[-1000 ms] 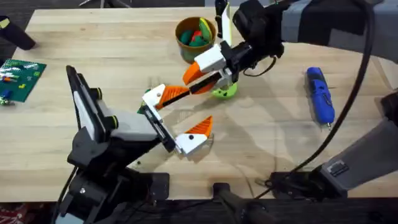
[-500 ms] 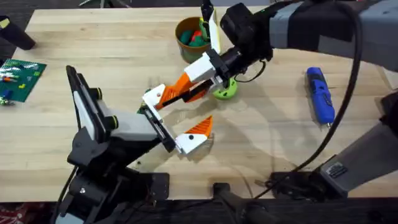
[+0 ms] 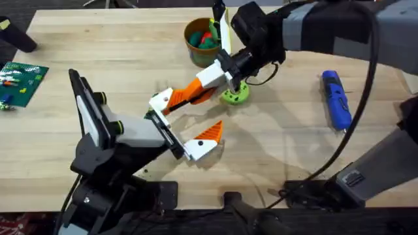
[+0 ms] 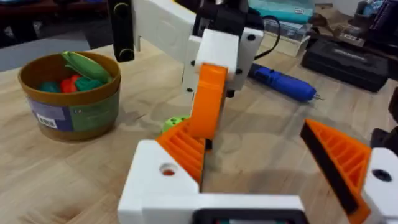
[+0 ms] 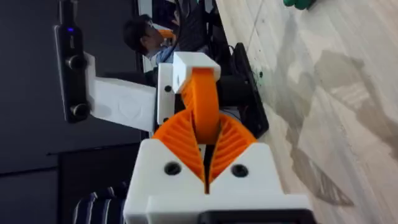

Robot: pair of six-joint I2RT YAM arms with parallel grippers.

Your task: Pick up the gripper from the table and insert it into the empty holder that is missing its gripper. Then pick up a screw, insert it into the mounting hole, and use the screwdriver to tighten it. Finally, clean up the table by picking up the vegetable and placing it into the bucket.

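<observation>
Orange wedge-shaped plastic gripper [image 5: 203, 102] clamped in right jaws per right wrist; left jaws spread; holder hidden overhead

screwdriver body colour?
Blue: the screwdriver lies on the table's right side, with a thin metal bit at its near end. Overhead view shows it best.

I see the orange wedge-shaped plastic finger [image 3: 191, 95] lifted off the table, tilted, its white end piece uppermost. The blue pen-shaped electric screwdriver [image 3: 336, 98] lies flat at the table's right. The round ochre-yellow bucket [image 3: 204, 38] stands upright at the far edge, with red and green pieces inside.
</observation>
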